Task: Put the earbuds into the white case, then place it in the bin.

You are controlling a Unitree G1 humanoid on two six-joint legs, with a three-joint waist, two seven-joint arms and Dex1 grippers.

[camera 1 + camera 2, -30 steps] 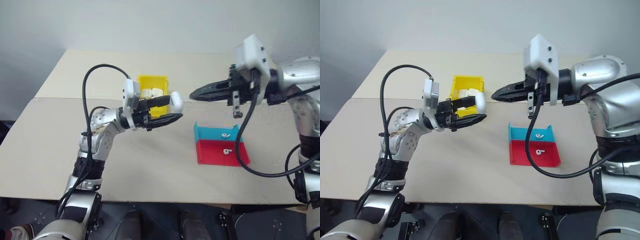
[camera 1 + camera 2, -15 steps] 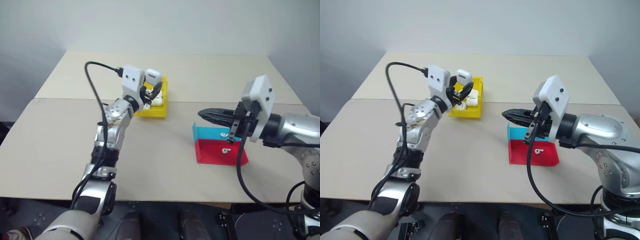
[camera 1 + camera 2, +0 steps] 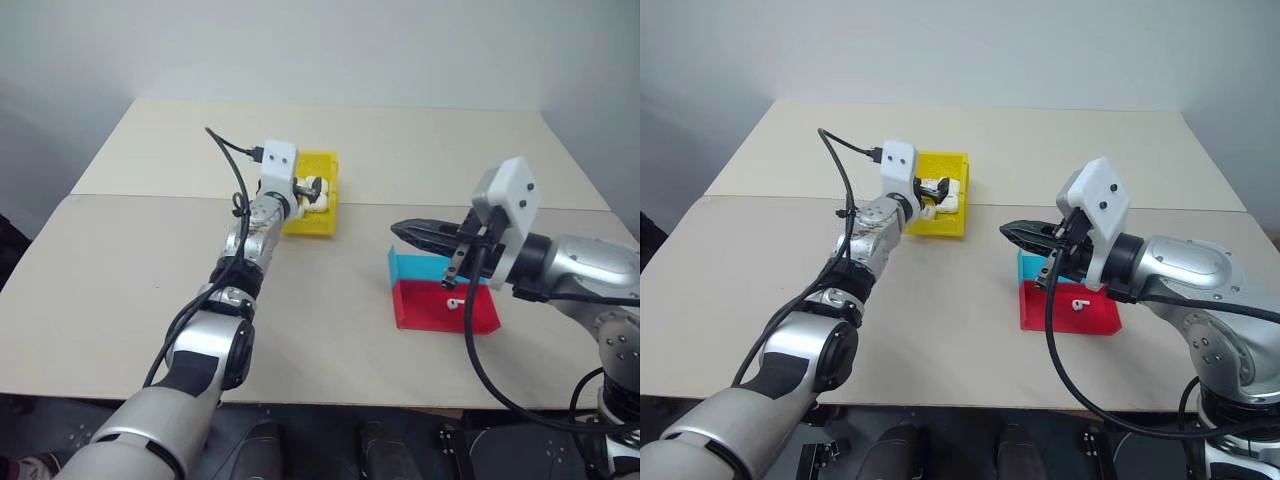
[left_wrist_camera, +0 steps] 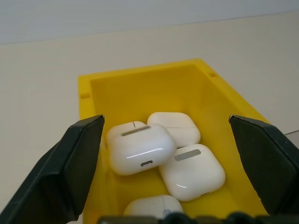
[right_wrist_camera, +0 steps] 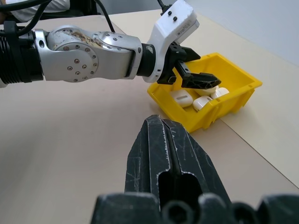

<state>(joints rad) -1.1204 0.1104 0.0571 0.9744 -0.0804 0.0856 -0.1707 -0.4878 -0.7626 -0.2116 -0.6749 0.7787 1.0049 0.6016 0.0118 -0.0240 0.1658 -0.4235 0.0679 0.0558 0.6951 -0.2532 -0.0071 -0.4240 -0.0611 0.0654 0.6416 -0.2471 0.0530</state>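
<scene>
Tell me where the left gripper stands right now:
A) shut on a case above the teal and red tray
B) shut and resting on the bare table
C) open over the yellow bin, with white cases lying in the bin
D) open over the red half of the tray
C: the left gripper has its fingers spread wide over the bin, and a white case lies free among others inside it.

Left pincer [image 5: 194, 74] spread wide (arm outstretched); right pincer [image 3: 400, 230] closed.
</scene>
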